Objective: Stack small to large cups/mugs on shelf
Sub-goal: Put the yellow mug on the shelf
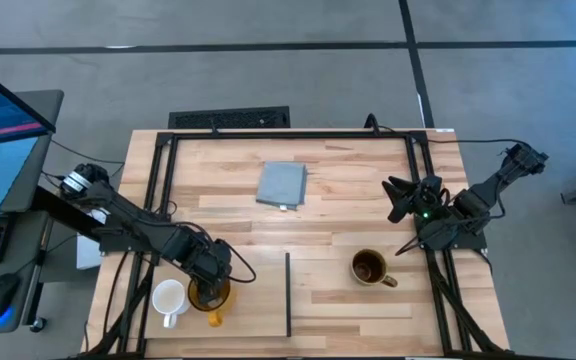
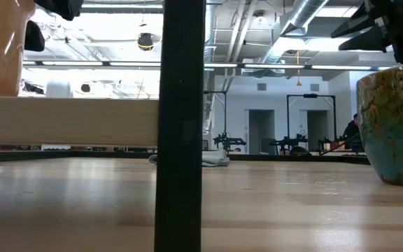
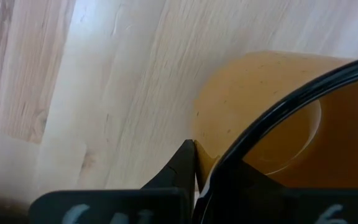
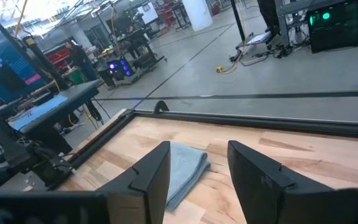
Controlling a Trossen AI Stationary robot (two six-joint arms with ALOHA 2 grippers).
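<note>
Filling the left wrist view, the yellow-amber mug point(image 3: 253, 118) sits directly against the left arm's own fingers point(image 3: 182, 163), with 1 dark finger lying over the rim and into the bowl while the other presses the outer wall.

1. Left gripper point(image 1: 208, 272): clamped on the wall of the yellow-amber mug at the near left part of the table. The mug's handle points toward the near edge.
2. Small white mug point(image 1: 169, 298): stands just beside the yellow-amber mug, on its outer side.
3. Dark brown mug point(image 1: 369, 268): stands well apart, on the right half of the table, tan handle toward the right edge.
4. Shelf point(image 1: 253, 300): pale panel bounded by a thin black strip point(image 1: 288, 293). The yellow-amber and white mugs lie on the panel side of that strip; the dark brown mug lies on the other side.
5. Right gripper point(image 1: 400, 198): waits above the right side of the table, jaws part open and empty, facing the grey-blue pad point(image 1: 282, 185).

Step in hand, as judged: the grasp on the middle-sized mug is made; no mug is nested yet.

Next move, as judged: the order runs small into large, so the held mug must be let go where it stands on the panel without tipping the white mug beside it. The rim pinch is narrow, so a gentle release is advisable.
</note>
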